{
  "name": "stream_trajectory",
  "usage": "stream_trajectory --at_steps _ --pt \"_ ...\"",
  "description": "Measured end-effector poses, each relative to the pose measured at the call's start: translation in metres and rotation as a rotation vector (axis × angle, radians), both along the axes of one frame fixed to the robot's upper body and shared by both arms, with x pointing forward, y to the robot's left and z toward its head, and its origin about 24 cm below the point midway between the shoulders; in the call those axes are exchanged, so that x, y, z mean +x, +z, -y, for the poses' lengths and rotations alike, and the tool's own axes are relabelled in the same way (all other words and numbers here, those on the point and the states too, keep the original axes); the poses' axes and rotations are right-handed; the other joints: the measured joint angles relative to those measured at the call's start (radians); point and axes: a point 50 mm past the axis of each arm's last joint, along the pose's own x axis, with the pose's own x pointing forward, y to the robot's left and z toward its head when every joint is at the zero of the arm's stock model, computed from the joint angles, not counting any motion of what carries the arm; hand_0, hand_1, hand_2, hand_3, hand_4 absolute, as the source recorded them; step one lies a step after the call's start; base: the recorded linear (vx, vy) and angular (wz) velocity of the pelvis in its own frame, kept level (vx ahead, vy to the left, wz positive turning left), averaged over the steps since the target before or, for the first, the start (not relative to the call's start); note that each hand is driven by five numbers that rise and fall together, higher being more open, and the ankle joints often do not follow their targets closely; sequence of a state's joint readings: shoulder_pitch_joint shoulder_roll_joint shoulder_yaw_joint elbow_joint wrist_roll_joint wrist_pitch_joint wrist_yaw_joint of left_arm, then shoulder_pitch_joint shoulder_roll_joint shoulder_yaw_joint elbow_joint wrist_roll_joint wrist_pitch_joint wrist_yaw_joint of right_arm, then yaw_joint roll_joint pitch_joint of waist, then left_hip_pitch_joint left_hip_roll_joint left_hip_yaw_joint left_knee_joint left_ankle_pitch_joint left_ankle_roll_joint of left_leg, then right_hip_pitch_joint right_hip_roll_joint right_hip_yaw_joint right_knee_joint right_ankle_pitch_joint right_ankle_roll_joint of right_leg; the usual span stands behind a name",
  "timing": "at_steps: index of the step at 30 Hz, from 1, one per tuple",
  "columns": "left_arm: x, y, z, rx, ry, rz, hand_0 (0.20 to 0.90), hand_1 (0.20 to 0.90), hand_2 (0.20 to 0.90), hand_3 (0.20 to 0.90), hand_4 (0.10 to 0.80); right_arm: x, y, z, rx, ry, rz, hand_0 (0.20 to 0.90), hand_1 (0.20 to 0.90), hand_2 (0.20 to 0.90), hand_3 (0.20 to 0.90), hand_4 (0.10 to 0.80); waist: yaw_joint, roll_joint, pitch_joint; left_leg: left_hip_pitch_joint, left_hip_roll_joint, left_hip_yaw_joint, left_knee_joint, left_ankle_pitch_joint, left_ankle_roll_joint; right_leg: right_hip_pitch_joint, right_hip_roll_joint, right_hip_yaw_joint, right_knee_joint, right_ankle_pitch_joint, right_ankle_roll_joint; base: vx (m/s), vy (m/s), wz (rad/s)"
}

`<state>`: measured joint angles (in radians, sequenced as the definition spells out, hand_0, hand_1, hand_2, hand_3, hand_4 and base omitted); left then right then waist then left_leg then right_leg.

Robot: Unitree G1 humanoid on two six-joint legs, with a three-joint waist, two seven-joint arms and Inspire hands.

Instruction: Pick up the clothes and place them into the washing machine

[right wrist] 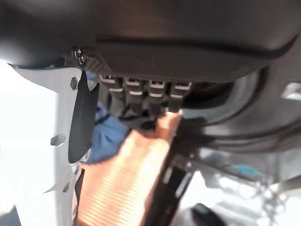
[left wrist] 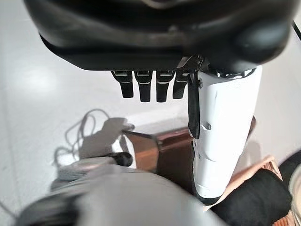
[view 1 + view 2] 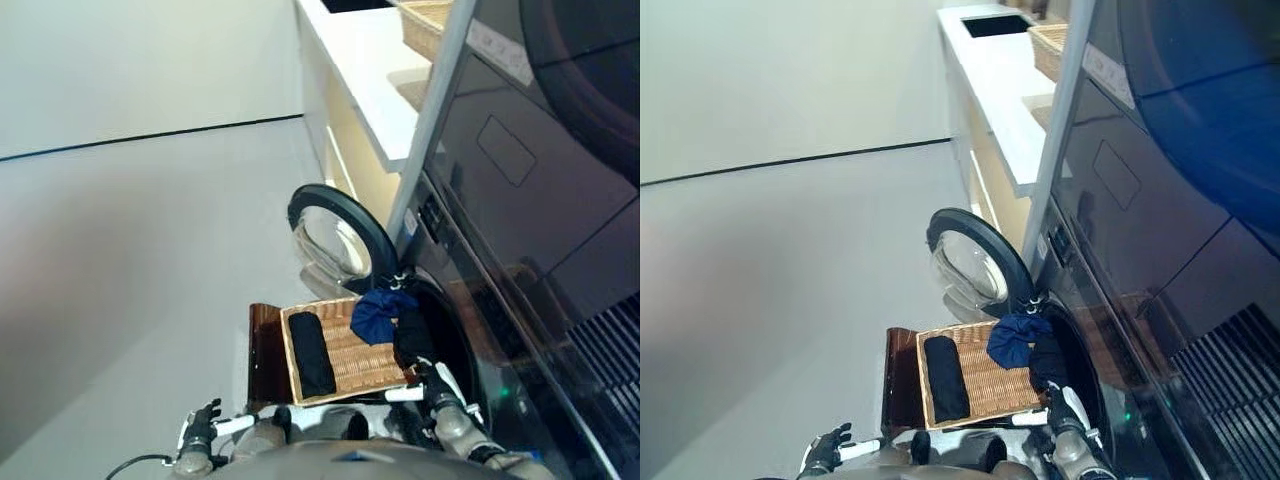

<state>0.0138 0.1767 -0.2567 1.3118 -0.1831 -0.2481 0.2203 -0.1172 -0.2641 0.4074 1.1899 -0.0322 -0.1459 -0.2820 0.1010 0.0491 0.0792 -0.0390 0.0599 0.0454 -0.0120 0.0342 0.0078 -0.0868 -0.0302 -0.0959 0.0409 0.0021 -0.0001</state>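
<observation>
right hand (image 3: 437, 383) just below the dark garment (image 3: 411, 338), fingers hidden, grip can't be told | blue garment (image 3: 378, 315) heaped on wicker basket (image 3: 350, 372) rim beyond it, at the washing machine (image 3: 455, 340) mouth, door (image 3: 335, 235) open | black rolled garment (image 3: 311, 354) in basket, toward left hand (image 3: 201, 428) | left hand empty, fingers relaxed
</observation>
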Motion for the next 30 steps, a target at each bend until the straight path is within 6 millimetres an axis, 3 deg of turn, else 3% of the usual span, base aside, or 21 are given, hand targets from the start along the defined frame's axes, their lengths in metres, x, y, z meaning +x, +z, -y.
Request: stream_trajectory --at_steps 2,5,6,8,9,11,15,17,20,23,27,30 --pt "0.01 0.003 0.0 -0.001 -0.011 0.04 0.9 0.9 0.9 0.9 0.8 0.018 0.006 -0.007 -0.005 0.052 0.031 0.9 0.9 0.9 0.9 0.8 0.004 -0.01 0.001 -0.006 -0.022 0.029 -0.005 -0.001 0.014 -0.029 -0.033 -0.001 0.013 0.019 0.043 -0.062 0.049 -0.3" --pt "0.029 0.01 0.001 0.008 -0.057 0.114 0.9 0.9 0.9 0.9 0.8 0.05 0.02 -0.018 -0.028 0.154 0.101 0.9 0.9 0.9 0.9 0.8 0.027 -0.016 0.013 -0.032 -0.036 0.062 0.011 0.003 0.033 -0.092 -0.057 -0.003 0.066 0.033 0.073 -0.287 0.012 -0.25" --pt "0.039 0.013 0.002 0.012 -0.069 0.146 0.9 0.9 0.9 0.9 0.8 0.062 0.027 -0.021 -0.039 0.188 0.13 0.9 0.9 0.9 0.9 0.8 0.029 -0.017 0.023 -0.051 -0.041 0.064 0.023 0.003 0.034 -0.122 -0.06 -0.009 0.079 0.051 0.069 -0.14 -0.064 -0.19" --pt "0.076 0.03 0.008 0.005 -0.118 0.293 0.9 0.9 0.9 0.9 0.8 0.12 0.067 -0.031 -0.15 0.354 0.279 0.9 0.9 0.9 0.9 0.8 0.049 -0.023 0.077 -0.168 -0.034 0.068 0.086 -0.001 0.031 -0.216 -0.068 -0.033 0.108 0.058 0.066 -0.111 -0.077 -0.06" --pt "0.092 0.037 0.013 -0.006 -0.13 0.344 0.9 0.9 0.9 0.9 0.8 0.137 0.083 -0.03 -0.212 0.41 0.323 0.9 0.9 0.9 0.9 0.8 0.056 -0.021 0.107 -0.182 -0.032 0.056 0.096 0.004 0.027 -0.219 -0.065 -0.039 0.105 0.072 0.054 -0.069 -0.039 0.16" --pt "0.098 0.041 0.016 -0.011 -0.126 0.381 0.9 0.9 0.9 0.9 0.8 0.157 0.102 -0.038 -0.335 0.543 0.382 0.9 0.9 0.9 0.9 0.8 0.074 -0.026 0.128 -0.184 -0.023 0.053 0.1 0.005 0.021 -0.22 -0.061 -0.051 0.104 0.069 0.05 -0.082 -0.024 0.08" --pt "0.115 0.054 0.027 -0.037 -0.139 0.49 0.9 0.9 0.9 0.9 0.8 0.199 0.155 -0.037 -0.778 0.842 0.5 0.9 0.9 0.9 0.9 0.8 0.075 -0.037 0.182 -0.293 -0.02 0.036 0.137 0.007 0.001 -0.313 -0.062 -0.065 0.132 0.063 0.045 -0.09 -0.016 0.09" --pt "0.121 0.06 0.031 -0.049 -0.147 0.524 0.9 0.9 0.9 0.9 0.8 0.209 0.172 -0.026 -0.938 0.888 0.502 0.9 0.9 0.9 0.9 0.8 0.076 -0.044 0.212 -0.335 -0.02 0.025 0.15 0.015 0.002 -0.349 -0.064 -0.072 0.145 0.067 0.043 -0.032 -0.028 0.27" --pt "0.128 0.065 0.032 -0.058 -0.139 0.559 0.9 0.9 0.9 0.9 0.8 0.213 0.182 -0.008 -1.154 0.977 0.452 0.9 0.9 0.9 0.9 0.8 0.08 -0.049 0.239 -0.395 -0.023 0.003 0.169 0.02 0.002 -0.399 -0.071 -0.094 0.168 0.065 0.038 -0.027 -0.034 0.23" --pt "0.143 0.077 0.031 -0.057 -0.143 0.62 0.9 0.9 0.9 0.9 0.8 0.216 0.19 0.005 -1.24 0.963 0.418 0.9 0.9 0.9 0.9 0.8 0.084 -0.05 0.272 -0.452 -0.024 -0.017 0.189 0.025 0.005 -0.448 -0.076 -0.11 0.199 0.062 0.026 -0.026 -0.063 0.23" --pt "0.181 0.118 0.036 -0.085 -0.132 0.818 0.9 0.9 0.9 0.9 0.8 0.219 0.208 0.029 -1.331 0.917 0.377 0.9 0.9 0.9 0.9 0.8 0.099 -0.043 0.32 -0.543 -0.029 -0.052 0.239 0.024 0.0 -0.537 -0.088 -0.136 0.278 0.039 -0.002 -0.013 -0.062 0.22" --pt "0.197 0.14 0.042 -0.112 -0.122 0.924 0.9 0.9 0.9 0.9 0.8 0.219 0.213 0.039 -1.35 0.897 0.362 0.9 0.9 0.9 0.9 0.8 0.104 -0.041 0.331 -0.575 -0.03 -0.064 0.255 0.022 -0.003 -0.57 -0.094 -0.142 0.316 0.017 -0.001 -0.03 -0.082 0.14"
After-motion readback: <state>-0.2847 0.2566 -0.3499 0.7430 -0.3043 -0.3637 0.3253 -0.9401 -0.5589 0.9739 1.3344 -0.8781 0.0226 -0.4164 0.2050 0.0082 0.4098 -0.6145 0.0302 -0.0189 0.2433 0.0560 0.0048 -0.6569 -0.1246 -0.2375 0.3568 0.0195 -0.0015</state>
